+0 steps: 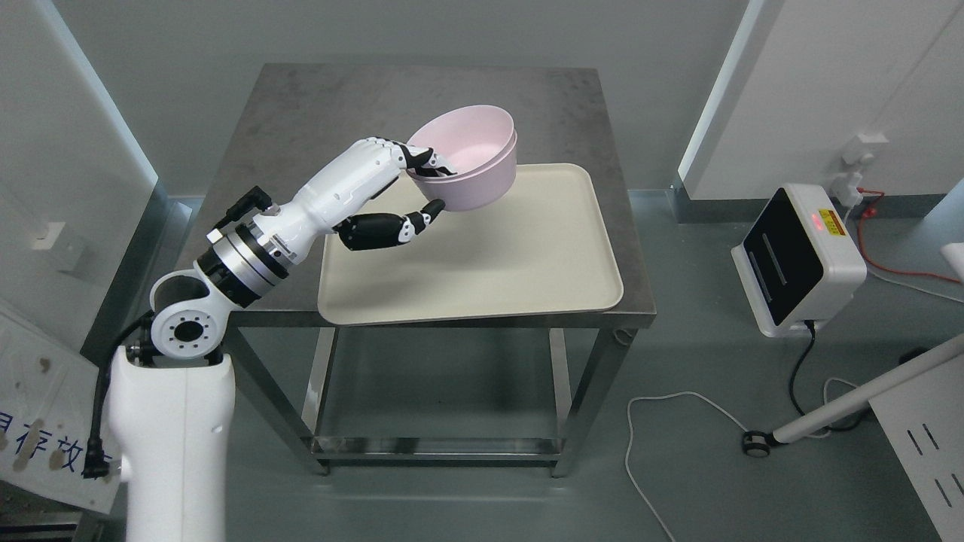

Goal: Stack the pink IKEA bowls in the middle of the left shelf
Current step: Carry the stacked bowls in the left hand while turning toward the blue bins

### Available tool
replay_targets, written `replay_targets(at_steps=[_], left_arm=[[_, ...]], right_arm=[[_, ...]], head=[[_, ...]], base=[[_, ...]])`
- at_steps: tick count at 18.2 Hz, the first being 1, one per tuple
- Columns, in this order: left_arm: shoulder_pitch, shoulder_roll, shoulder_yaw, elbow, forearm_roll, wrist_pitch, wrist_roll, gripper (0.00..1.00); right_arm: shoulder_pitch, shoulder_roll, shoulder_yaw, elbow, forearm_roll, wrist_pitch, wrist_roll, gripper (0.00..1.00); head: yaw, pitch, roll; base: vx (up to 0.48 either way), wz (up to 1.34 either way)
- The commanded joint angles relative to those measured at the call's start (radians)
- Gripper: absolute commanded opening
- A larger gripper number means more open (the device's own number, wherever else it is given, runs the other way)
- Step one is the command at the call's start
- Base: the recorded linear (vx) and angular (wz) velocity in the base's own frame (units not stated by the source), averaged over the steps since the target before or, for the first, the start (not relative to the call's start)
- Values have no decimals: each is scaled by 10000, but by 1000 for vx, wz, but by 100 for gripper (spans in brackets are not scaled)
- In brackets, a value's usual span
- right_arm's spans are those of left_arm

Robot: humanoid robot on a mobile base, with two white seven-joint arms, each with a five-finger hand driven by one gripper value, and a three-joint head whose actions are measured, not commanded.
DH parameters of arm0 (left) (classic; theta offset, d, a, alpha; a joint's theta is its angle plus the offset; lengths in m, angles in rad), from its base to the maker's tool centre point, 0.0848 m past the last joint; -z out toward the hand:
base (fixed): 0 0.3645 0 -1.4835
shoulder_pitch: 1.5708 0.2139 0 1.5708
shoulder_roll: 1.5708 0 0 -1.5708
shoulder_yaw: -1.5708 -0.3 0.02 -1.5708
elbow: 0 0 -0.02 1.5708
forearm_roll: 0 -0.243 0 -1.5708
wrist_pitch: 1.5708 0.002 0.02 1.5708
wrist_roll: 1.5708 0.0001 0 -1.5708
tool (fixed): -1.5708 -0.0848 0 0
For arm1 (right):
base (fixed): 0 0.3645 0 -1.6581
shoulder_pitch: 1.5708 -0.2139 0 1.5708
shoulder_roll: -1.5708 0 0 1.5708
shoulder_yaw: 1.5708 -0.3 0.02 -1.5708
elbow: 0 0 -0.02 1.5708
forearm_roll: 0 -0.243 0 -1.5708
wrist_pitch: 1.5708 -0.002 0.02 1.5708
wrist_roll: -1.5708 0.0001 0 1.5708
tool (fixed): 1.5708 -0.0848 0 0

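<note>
two nested pale pink plastic bowls (473, 154) are held tilted above the 12 o'clock edge of the cream rectangular plastic tray (482, 263), which lies on the grey steel table (331, 105). left hand (410, 188) is clamped on the bowls' rim at their 9 o'clock side: fingers (423, 160) inside the rim, thumb (422, 216) under the wall. a white box unit (798, 260) stands on the floor at 3 o'clock.

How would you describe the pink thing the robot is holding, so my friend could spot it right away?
Find the grey metal table in the middle, with a cream tray on it. Above the middle of the tray's far edge, the robot's left hand grips two nested pink bowls, tilted, by their rim. They are the only pink things here.
</note>
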Motion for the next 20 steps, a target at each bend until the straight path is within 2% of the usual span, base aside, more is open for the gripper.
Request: replay_targets(at_steps=[1, 11, 20], left_arm=[[-22, 175, -34, 82, 43, -40, 3, 4], [-22, 175, 104, 82, 43, -55, -13, 4], [-22, 175, 89, 82, 43, -40, -13, 4]], right_arm=[[0, -175, -107, 0, 77, -1, 3, 100], [0, -175, -92, 0, 77, -1, 18, 100], [0, -175, -92, 0, 77, -1, 18, 100]], head=[[0, 0, 0], [0, 0, 0], [0, 2, 0]], base=[[-166, -10], [-283, 34], [-406, -22]])
